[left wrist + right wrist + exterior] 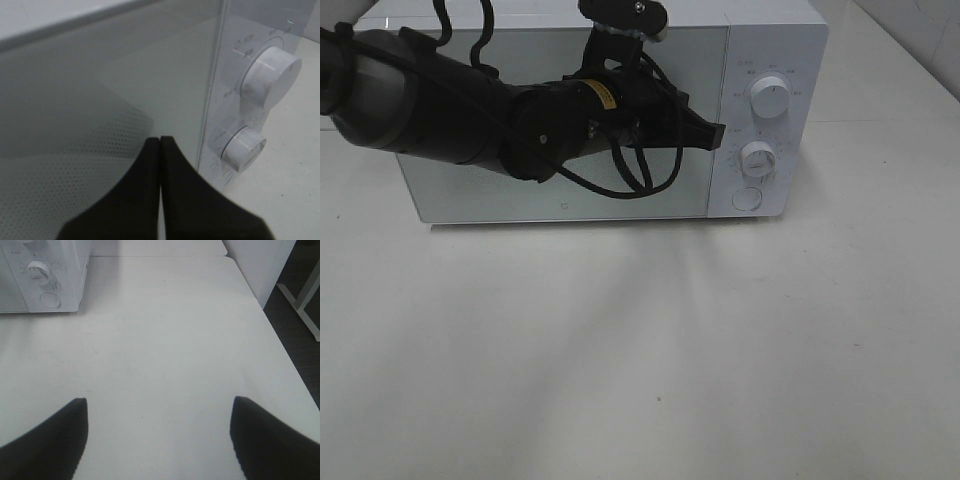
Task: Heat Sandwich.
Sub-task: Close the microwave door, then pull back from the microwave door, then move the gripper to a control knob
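1. High exterior view: your black left claw [719,131] is closed, its two fingers pressed into one point. It lies across the front of the white box-shaped microwave oven [780,45], over the grey-tinted glass door [520,195], which is shut. Just past the claw's tip is the control panel. The white round upper dial [769,98] sits a little above and beyond the tip. The white round lower dial [757,158] sits a little below and beyond it, and the white round button [747,198] is lower again. The pale, plain surface [640,350] spreads out beneath the arm. Your right claw is outside this view.
2. Left wrist view: the left claw [160,142] shows both fingers [185,190] meeting flat. Close ahead of the tip is the door [75,100] with its dotted mesh. Past the door's edge, to one side of the tip, are the upper dial [272,75] and lower dial [243,148]. You cannot tell whether the tip touches the glass.
3. Right wrist view: your right claw [160,400] stands wide open, its black fingers [50,440] holding nothing. The surface [160,340] lies under and ahead of it. The microwave oven [65,275] is well apart from it, far ahead and off to one side, showing the lower dial [37,271] and round button [50,300].
4. The sandwich shows in none of these views, so you cannot tell where it is.
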{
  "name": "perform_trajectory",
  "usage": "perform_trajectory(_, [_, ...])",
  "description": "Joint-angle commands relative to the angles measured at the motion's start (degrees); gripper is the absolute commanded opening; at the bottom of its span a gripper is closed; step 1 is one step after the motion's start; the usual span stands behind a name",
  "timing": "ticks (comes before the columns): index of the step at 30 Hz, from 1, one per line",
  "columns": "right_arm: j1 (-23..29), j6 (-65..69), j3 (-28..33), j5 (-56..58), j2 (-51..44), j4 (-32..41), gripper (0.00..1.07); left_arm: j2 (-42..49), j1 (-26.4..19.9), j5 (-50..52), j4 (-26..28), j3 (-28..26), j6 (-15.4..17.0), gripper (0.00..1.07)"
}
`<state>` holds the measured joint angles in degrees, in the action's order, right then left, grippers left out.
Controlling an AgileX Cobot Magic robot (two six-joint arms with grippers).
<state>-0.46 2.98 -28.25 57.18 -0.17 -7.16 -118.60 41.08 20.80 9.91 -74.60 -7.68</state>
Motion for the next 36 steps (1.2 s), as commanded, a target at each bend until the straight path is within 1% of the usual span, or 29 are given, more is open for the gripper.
perform_trajectory(1, [-0.23,-0.52,0.0,-0.17,-1.66,0.06,0.75,-0.06,-2.98,5.1,4.3,-1.38,0.69,0.0])
perform_trajectory(4, [-0.23,-0.52,0.0,-0.17,-1.66,0.06,0.75,0.06,-2.52,4.24,4.3,-1.38,0.74,0.0])
perform_trajectory(12, [-0.23,-0.52,0.0,-0.17,-1.66,0.06,0.75,1.09,0.57,2.29,4.3,-1.15,0.57,0.0])
perform_trajectory(16, [-0.23,-0.52,0.0,-0.17,-1.66,0.06,0.75,2.75,2.69,2.06,4.3,0.86,0.57,0.0])
perform_trajectory(18, [-0.23,-0.52,0.0,-0.17,-1.66,0.06,0.75,3.09,2.98,2.01,4.3,1.26,0.57,0.0])
perform_trajectory(20, [-0.23,-0.52,0.0,-0.17,-1.66,0.06,0.75,4.07,4.07,1.32,4.35,3.32,0.57,0.0])
perform_trajectory(22, [-0.23,-0.52,0.0,-0.17,-1.66,0.06,0.75,4.53,4.41,0.74,4.41,4.01,0.57,0.0])
perform_trajectory(23, [-0.23,-0.52,0.0,-0.17,-1.66,0.06,0.75,5.33,5.21,-0.57,4.53,5.27,0.57,0.0])
perform_trajectory(25, [-0.23,-0.52,0.0,-0.17,-1.66,0.06,0.75,5.79,5.61,-1.32,4.53,5.73,0.57,0.0])
perform_trajectory(29, [-0.23,-0.52,0.0,-0.17,-1.66,0.06,0.75,8.71,7.33,-5.84,4.53,8.48,0.57,0.0])
perform_trajectory(31, [-0.23,-0.52,0.0,-0.17,-1.66,0.06,0.75,9.4,7.62,-7.16,4.53,8.82,0.57,0.0])
perform_trajectory(33, [-0.23,-0.52,0.0,-0.17,-1.66,0.06,0.75,11.52,7.96,-12.15,4.53,9.68,0.63,0.0])
perform_trajectory(35, [-0.23,-0.52,0.0,-0.17,-1.66,0.06,0.75,12.03,7.96,-13.81,4.53,9.74,0.63,0.0])
perform_trajectory(36, [-0.23,-0.52,0.0,-0.17,-1.66,0.06,0.75,13.35,7.96,-18.74,4.53,9.74,0.63,0.0])
